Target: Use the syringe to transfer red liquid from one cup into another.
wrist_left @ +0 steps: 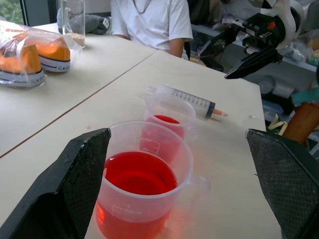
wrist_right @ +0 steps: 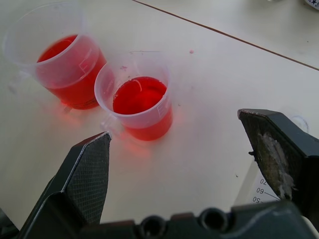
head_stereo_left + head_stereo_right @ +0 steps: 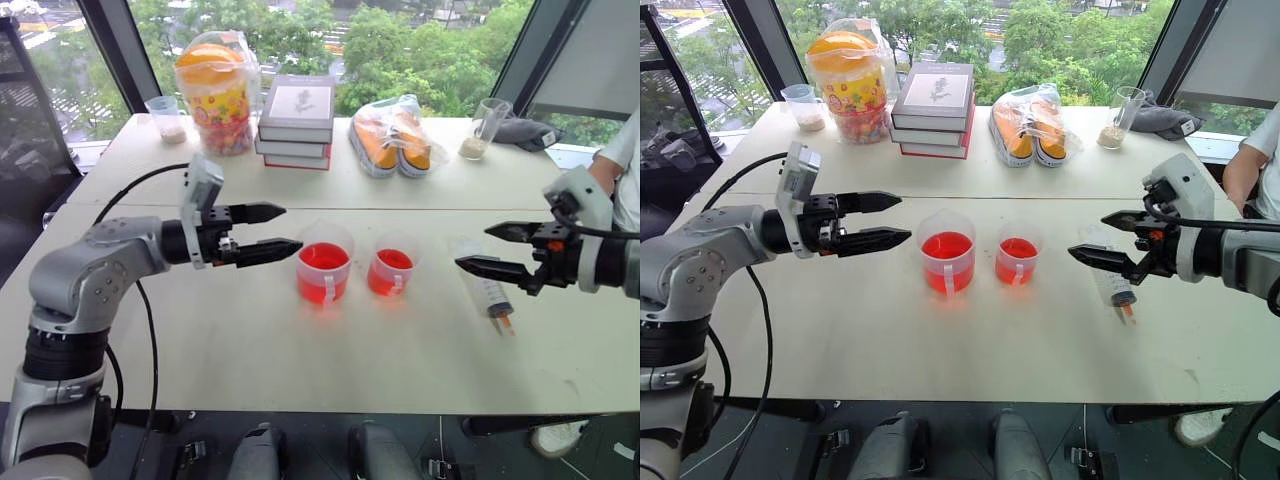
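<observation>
Table (image 3: pixel 300 370): pale, a seam running across its middle.
Windows (image 3: pixel 300 30): across the frame's top, dark slanted frames, green trees outside.
Floor (image 3: pixel 560 450): dark, along the bottom edge.
Light: daylight.

daylight pours in from the windows (image 3: pixel 400 40) ahead of me, so the pale surface (image 3: pixel 300 370) is bright and evenly lit, with only soft, faint shadows. the red liquid (image 2: pixel 138 94) glows and throws a reddish tint onto the surface beside both cups. in my wrist views the near fingers (image 1: pixel 75 189) look soft and out of focus, and the background behind blurs slightly.
</observation>
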